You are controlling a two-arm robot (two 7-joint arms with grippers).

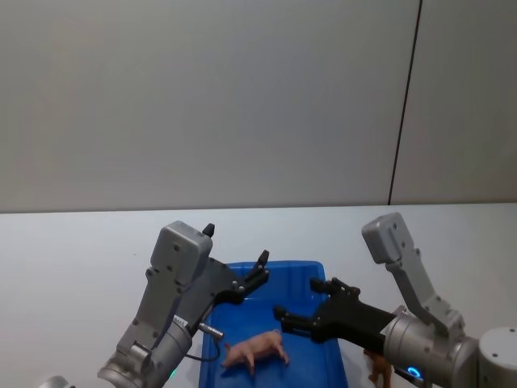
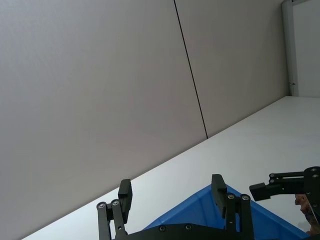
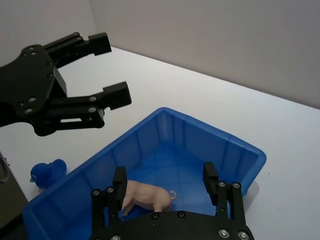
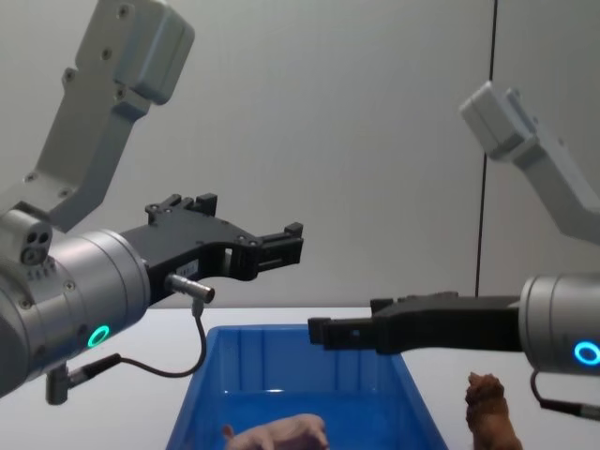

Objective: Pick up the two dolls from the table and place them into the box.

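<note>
The pale pink pig doll (image 1: pixel 257 349) (image 3: pixel 145 196) (image 4: pixel 281 433) lies on the floor of the blue box (image 1: pixel 311 271) (image 3: pixel 200 140) (image 4: pixel 272 361). On the white table (image 1: pixel 73 259), just right of the box, stands the brown lion doll (image 1: pixel 378 368) (image 4: pixel 489 412), partly hidden by my right arm. My left gripper (image 1: pixel 236 245) (image 2: pixel 171 187) (image 4: pixel 286 242) hovers open over the box's far left part, holding nothing. From the right, my right gripper (image 1: pixel 297 297) (image 3: pixel 164 177) (image 4: pixel 349 319) reaches over the box above the pig, open and empty.
A small blue duck toy (image 3: pixel 47 172) sits on the table beside the box's left wall. A plain grey wall (image 1: pixel 242 97) rises behind the table. Bare tabletop stretches to the left and far side of the box.
</note>
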